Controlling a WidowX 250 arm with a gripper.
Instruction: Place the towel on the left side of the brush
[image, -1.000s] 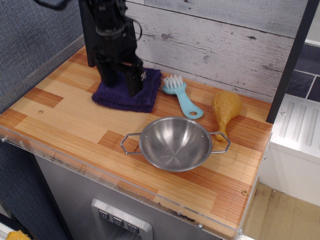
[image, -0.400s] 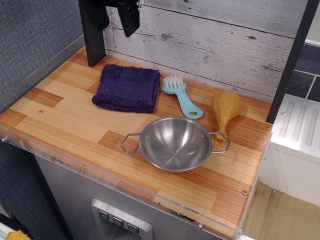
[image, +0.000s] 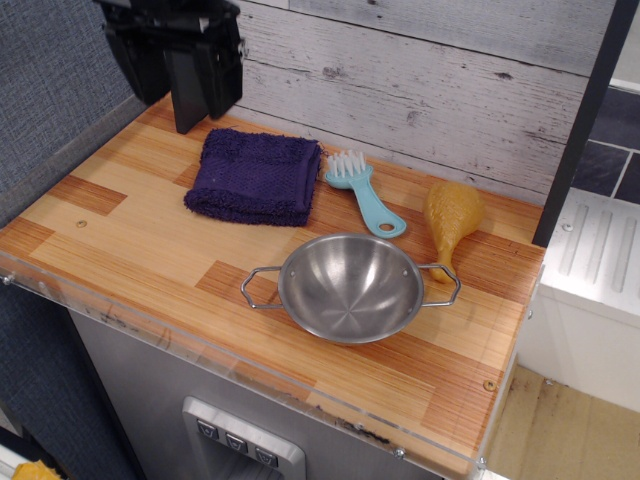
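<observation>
The dark purple folded towel (image: 255, 176) lies flat on the wooden counter at the back left. The light-blue brush (image: 363, 192) with white bristles lies just to its right, bristles almost touching the towel's right edge. My black gripper (image: 176, 80) hangs high at the top left, above and behind the towel, clear of it. Its jaws stand apart and hold nothing.
A steel bowl (image: 349, 286) with wire handles stands in front of the brush. A tan toy drumstick (image: 452, 218) lies to the right. A black post (image: 189, 112) rises at the back left corner. A grey plank wall (image: 430, 90) backs the counter (image: 120, 240).
The gripper was down on the towel a second ago. It let go, rose off it and moved up and left. The towel stays flat beside the brush.
</observation>
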